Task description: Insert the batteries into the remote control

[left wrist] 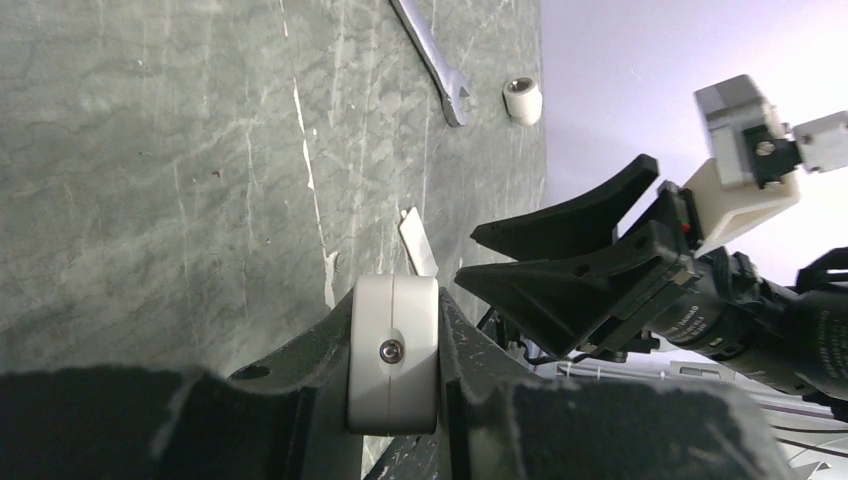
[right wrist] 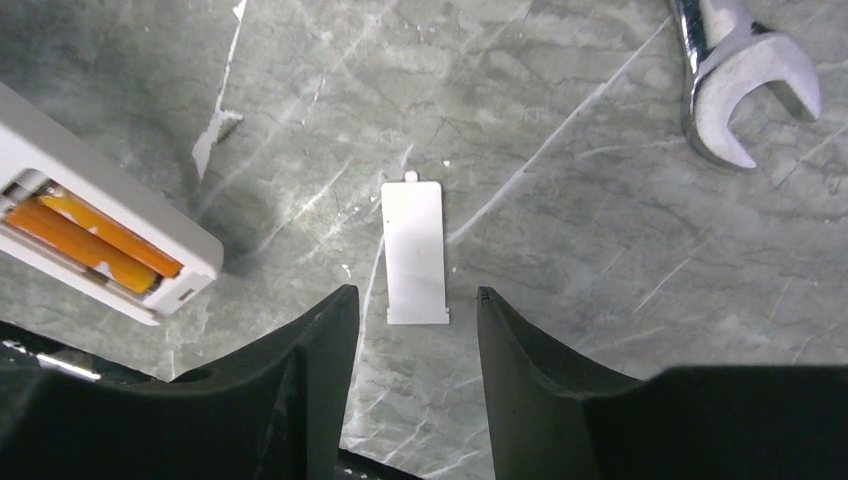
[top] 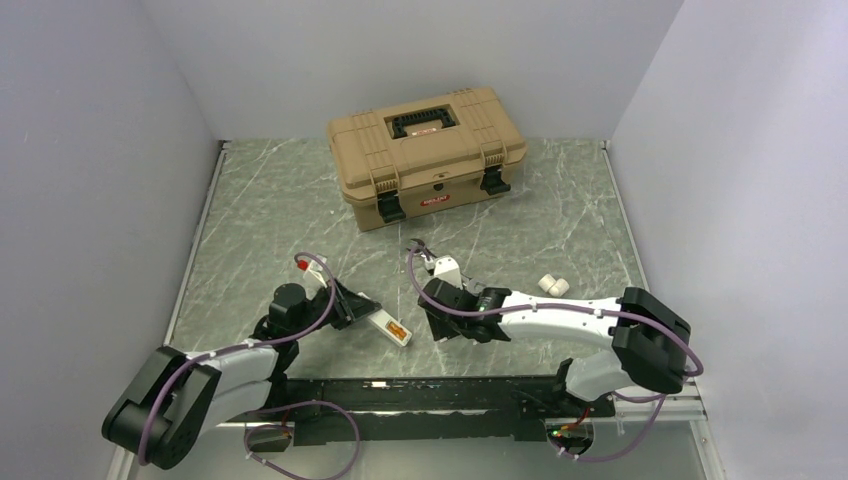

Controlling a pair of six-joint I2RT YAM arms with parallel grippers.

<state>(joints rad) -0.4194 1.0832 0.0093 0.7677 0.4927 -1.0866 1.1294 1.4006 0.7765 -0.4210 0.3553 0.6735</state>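
Toward the near side of the counter (top: 260,220), my left gripper (left wrist: 393,340) is clenched on the remote control (right wrist: 95,225), orange recess up. Just beyond, my right gripper (right wrist: 413,295) hangs released over the loose flat cover (right wrist: 415,250); a pinch on something so thin could skid it away. The recess holds two cells; the white cylinders (top: 553,286) farther off are too small to read.

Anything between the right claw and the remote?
Nothing visible. The remote control, clamped in the left claw, sits just left of the open right claw, bare table between them. The white cover plate lies flat in line with its jaws; the wrench is off right.
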